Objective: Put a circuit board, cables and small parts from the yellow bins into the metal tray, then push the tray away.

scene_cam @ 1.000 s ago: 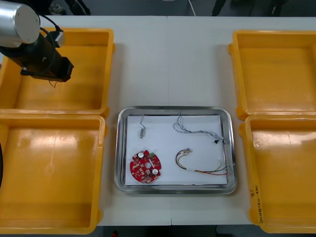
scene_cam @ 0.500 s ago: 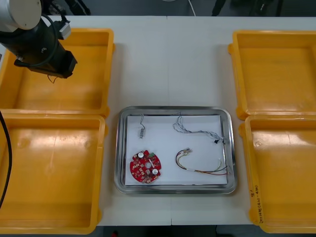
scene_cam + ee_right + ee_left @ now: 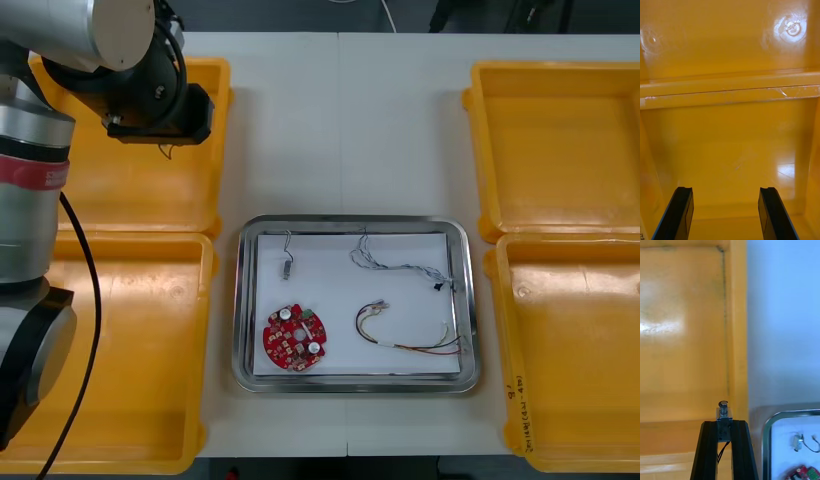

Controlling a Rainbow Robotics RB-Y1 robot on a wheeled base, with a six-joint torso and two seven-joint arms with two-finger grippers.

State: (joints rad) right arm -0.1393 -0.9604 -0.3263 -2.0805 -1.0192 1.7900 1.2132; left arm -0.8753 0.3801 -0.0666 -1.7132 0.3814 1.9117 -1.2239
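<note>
The metal tray (image 3: 240, 300) is seen at the middle of the table (image 3: 340, 130), with yellow bins at either side of it. Inside the tray, a round red circuit board (image 3: 295, 337) is laid at the near-left corner. A wired metal part (image 3: 288, 263) is placed beyond the board. A twisted blue and white cable (image 3: 400, 265) is spread along the tray's far side. A red and yellow cable (image 3: 410, 340) is curled at its near right.

The left tool (image 3: 165, 125) is held above the far-left yellow bin (image 3: 120, 200), beyond the tray's far-left corner. In the left wrist view its fingers (image 3: 709, 446) are pinched on a small metal part (image 3: 723, 412), from which a thin black wire (image 3: 720, 455) hangs. The tray's rim is seen just beside them.

The right tool (image 3: 725, 195) is held with its fingers spread, nothing between them, over the floor of an orange-looking bin (image 3: 730, 90). Its place relative to the tray cannot be told.
</note>
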